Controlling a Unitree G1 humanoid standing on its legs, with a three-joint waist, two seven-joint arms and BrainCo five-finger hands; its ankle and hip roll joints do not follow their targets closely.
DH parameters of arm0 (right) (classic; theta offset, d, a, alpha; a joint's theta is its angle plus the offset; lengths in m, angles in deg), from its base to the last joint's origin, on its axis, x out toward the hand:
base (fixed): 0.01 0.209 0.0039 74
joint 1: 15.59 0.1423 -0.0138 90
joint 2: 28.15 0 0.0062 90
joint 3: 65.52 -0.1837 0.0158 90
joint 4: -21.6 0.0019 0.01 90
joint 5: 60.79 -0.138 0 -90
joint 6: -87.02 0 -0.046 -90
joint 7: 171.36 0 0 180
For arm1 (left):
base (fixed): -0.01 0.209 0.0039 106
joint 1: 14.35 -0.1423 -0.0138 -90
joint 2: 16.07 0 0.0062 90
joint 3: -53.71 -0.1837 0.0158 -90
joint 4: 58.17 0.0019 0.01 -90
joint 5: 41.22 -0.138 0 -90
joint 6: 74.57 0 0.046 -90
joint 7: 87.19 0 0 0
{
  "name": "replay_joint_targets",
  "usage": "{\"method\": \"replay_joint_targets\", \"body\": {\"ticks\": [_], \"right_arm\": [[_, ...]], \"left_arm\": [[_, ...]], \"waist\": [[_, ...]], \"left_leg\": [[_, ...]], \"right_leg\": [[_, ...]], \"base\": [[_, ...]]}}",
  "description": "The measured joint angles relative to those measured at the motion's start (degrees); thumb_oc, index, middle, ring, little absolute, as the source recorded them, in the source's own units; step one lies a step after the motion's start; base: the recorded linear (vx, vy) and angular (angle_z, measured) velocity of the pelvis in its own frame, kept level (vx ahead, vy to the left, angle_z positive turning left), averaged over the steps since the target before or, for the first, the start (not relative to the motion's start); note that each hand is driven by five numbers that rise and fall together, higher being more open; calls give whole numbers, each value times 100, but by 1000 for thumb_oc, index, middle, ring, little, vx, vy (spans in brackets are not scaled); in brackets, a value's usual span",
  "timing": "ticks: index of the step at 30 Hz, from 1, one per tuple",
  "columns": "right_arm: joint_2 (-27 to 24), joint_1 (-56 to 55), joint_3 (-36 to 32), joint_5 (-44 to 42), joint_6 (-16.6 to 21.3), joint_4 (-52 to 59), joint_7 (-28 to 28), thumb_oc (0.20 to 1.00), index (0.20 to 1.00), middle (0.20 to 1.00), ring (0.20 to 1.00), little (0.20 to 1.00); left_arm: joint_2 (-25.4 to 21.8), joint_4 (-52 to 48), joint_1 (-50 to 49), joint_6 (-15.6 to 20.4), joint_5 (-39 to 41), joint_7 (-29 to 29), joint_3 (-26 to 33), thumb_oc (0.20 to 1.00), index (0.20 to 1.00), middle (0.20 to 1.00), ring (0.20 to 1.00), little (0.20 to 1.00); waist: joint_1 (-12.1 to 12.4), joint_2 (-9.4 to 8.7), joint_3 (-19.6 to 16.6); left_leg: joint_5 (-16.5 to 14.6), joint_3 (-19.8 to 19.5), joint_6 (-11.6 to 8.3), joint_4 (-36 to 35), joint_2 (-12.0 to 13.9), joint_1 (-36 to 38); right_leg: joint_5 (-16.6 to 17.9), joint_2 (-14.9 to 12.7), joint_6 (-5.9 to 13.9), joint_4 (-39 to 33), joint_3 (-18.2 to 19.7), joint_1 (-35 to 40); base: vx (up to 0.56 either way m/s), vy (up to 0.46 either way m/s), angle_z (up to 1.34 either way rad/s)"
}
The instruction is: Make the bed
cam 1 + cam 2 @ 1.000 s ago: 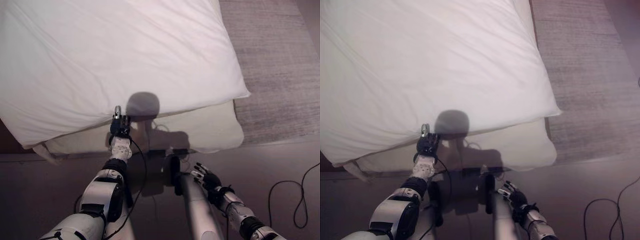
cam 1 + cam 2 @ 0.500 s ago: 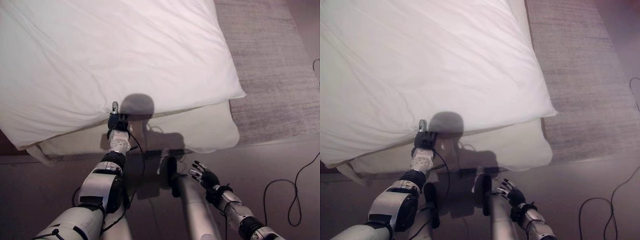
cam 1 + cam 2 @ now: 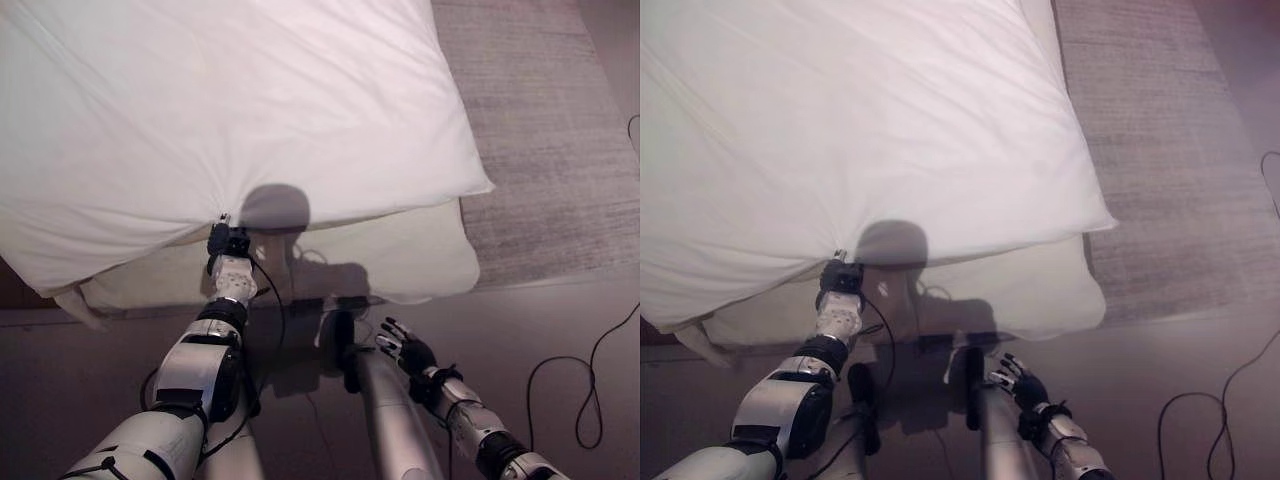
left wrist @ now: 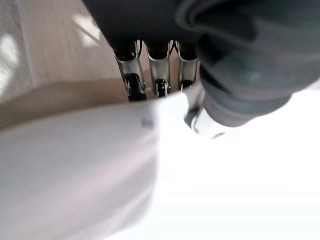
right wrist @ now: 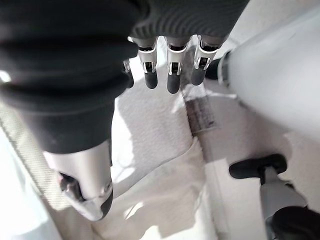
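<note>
- Upper left and centre of the left eye view: one white duvet spread over one bed, covering most of it; its near edge runs across mid-frame, with the cream mattress showing below it.
- Left-centre: left hand is at the duvet's near edge. Cloth creases fan out from that spot, and in the left wrist view the fingers curl down behind the white fabric with the thumb on it. Reads as a pinch on the edge.
- Lower centre-right: right hand hangs low by the bed's foot, fingers spread loosely, holding nothing.
- Right side: one grey rug beside the bed.
- Handling, my call: duvet is soft, light and floppy, drags rather than slides, and bunches if pulled from one point. Best grabbed along the near hem or at the corner, two holds spaced apart.
</note>
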Motion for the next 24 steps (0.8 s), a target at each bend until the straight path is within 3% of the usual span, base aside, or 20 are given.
{"method": "replay_joint_targets", "body": {"ticks": [9, 14, 20, 24], "right_arm": [[213, 613, 221, -878, -2, 126, -229, 1000, 1000, 1000, 1000, 1000], [532, 1138, 240, -1839, -44, 13, -275, 1000, 1000, 1000, 1000, 1000], [914, 1608, 329, -2732, -209, -6, -400, 1000, 1000, 1000, 1000, 1000], [990, 2071, 399, -3421, -398, 53, -386, 1000, 1000, 1000, 1000, 1000]], "left_arm": [[271, -486, 76, 308, 120, -133, -177, 200, 200, 200, 200, 200], [665, -1896, -298, 508, 285, -315, -632, 200, 200, 200, 200, 200], [1001, -2694, -692, 619, 321, -396, -943, 200, 200, 200, 200, 200], [1228, -3771, -954, 899, 325, -213, -1229, 200, 200, 200, 200, 200]], "waist": [[171, 69, 51], [411, 205, 171], [642, 264, 242], [731, 307, 503]], "left_leg": [[21, 12, 22, -58, -24, -1], [51, -16, 53, -113, -112, 7], [77, -74, 90, -109, -185, 16], [136, -194, 123, -125, -254, 118]], "right_leg": [[18, -18, 8, -26, 11, -24], [10, -96, 23, -19, -4, -11], [-12, -160, 57, 38, -27, 26], [-27, -225, 70, 77, -131, 176]], "base": [[0, 0, 0], [6, 4, 6], [5, -7, 8], [0, -22, 14]]}}
